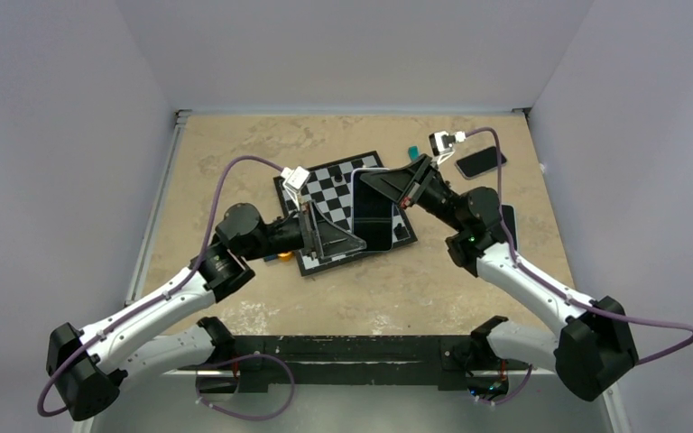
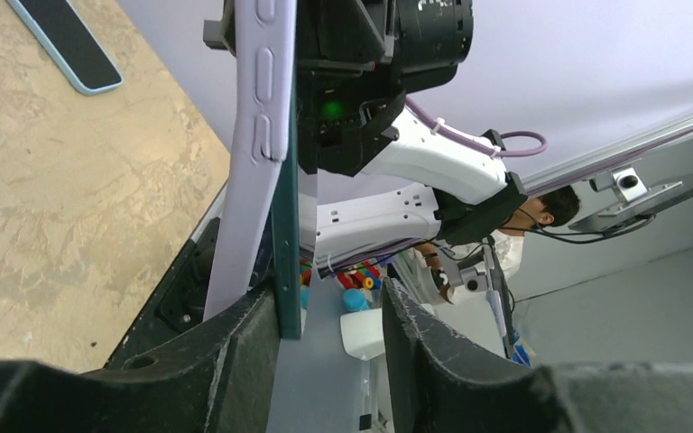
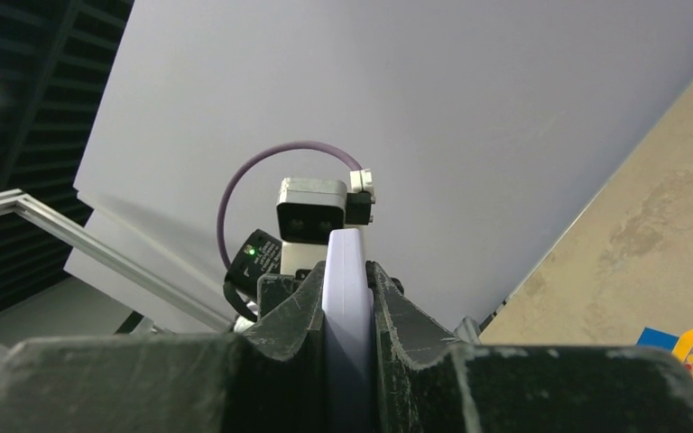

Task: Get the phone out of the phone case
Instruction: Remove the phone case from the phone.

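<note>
The right pincer [image 3: 347, 271] is clamped tight on the lavender phone case [image 3: 347, 298]. The case's thin rounded edge stands straight up between its two black fingers [image 3: 293, 311] and touches both. In the overhead view this pincer [image 1: 372, 180] reaches in from the right and grips the far end of the dark flat phone [image 1: 374, 216], which is held above the black-and-white chequered board [image 1: 334, 180].

The left pincer [image 2: 329, 302] is spread open. The phone's dark teal edge [image 2: 286, 225] comes down between its fingers [image 2: 235, 361] and lies against the inner face of the left-hand one. A clear gap separates it from the other finger. Just outside the phone, on that same finger's side, runs the lavender case [image 2: 254, 135], seen edge-on with its button cut-outs showing. Toward this pincer the case leans slightly away from the phone. From above, the left pincer [image 1: 354, 242] meets the phone's near end, opposite the right one, so the phone spans the space between the two.

Beyond the left pincer, a second phone in a pale blue case [image 2: 68, 41] lies flat on the tan mottled surface [image 1: 235, 153]. Past the right pincer, another dark phone [image 1: 480, 162] rests on the surface.
</note>
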